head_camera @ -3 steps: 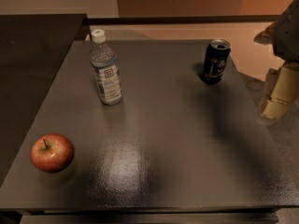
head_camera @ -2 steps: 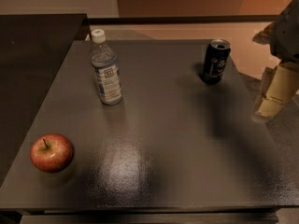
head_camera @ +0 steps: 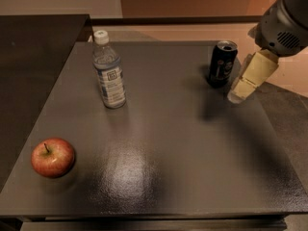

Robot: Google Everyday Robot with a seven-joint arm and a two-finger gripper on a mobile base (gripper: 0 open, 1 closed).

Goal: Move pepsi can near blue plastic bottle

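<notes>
- My cream-coloured gripper (head_camera: 239,90) hangs low just right of the can, not on it. It is released, not clenched.
- The small dark navy pepsi can (head_camera: 222,64) stands upright, far right on the dark grey table (head_camera: 183,143).
- The clear plastic bottle (head_camera: 109,71), white-capped and blue-labelled, stands well apart, far left.
- A red apple (head_camera: 53,157) sits near left.
- I judge this the approach: next I must line up on the can and grasp it.

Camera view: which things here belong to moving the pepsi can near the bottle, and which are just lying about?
Job:
- pepsi can, upright, far right
- blue plastic bottle, upright, far left
- gripper, just right of the can

Lying about:
- apple, near left corner of the table
</notes>
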